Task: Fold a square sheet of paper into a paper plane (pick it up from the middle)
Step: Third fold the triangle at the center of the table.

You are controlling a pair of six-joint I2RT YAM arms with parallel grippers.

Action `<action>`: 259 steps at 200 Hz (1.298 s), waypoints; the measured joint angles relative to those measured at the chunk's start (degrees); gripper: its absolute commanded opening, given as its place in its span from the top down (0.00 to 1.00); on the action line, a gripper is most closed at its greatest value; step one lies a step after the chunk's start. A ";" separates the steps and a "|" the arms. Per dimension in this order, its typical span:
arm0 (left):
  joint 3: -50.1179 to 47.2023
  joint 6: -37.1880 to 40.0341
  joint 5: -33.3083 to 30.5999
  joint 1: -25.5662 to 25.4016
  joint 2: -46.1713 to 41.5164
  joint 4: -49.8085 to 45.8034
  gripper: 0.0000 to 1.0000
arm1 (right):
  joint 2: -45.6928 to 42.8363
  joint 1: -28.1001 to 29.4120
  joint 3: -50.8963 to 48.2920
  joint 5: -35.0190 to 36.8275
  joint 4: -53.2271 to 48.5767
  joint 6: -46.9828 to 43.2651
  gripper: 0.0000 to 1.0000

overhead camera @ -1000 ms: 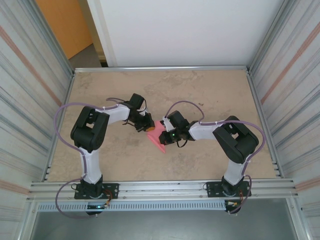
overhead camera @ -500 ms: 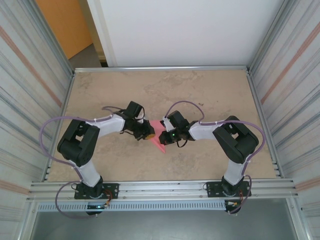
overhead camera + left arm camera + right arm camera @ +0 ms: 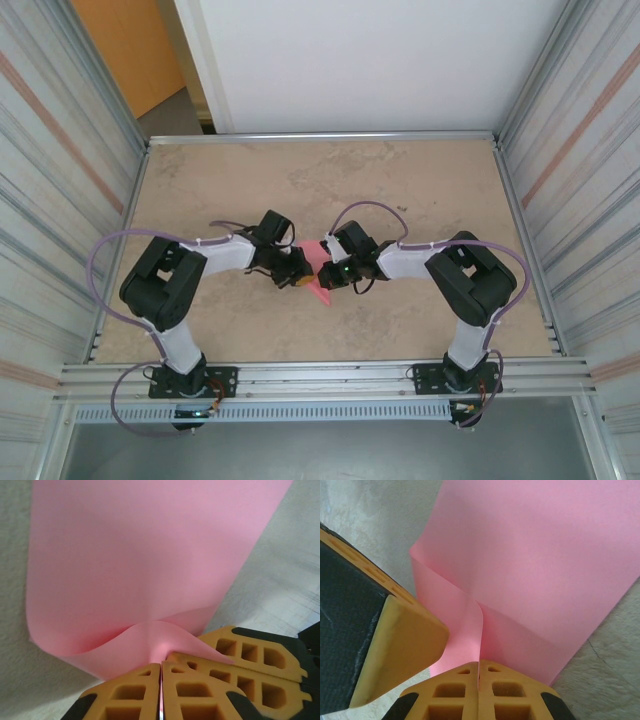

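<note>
Tabletop (image 3: 400, 180), arms (image 3: 160, 285) elbows-out, jaws on paper (image 3: 319, 291)

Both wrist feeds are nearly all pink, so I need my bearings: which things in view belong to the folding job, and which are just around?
Part of the job:
pink paper sheet, creased
left gripper, shut on the sheet
right gripper, shut on the sheet

Just there:
table
corrugated side walls
front rail

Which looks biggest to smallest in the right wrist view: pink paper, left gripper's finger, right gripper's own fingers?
1. pink paper
2. left gripper's finger, close to the lens
3. right gripper's own fingers, cropped by the bottom edge; 2 versus 3 is unsure
</note>
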 measured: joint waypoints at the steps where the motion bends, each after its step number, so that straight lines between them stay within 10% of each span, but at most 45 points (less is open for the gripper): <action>1: -0.02 0.00 0.02 0.00 0.02 0.00 0.89 | 0.00 0.02 0.00 0.00 0.00 0.00 1.00; 92: -0.79 -0.33 -0.46 0.00 0.98 0.22 0.90 | 0.02 0.00 0.09 0.02 -0.11 0.00 0.94; 164: -2.38 -0.66 0.09 0.17 0.85 2.97 0.92 | -3.34 -0.81 1.92 3.58 -5.51 4.70 0.46; 259: -2.97 -0.85 0.17 0.17 0.66 4.00 0.92 | -13.22 -3.28 -0.52 4.48 -9.03 8.85 0.65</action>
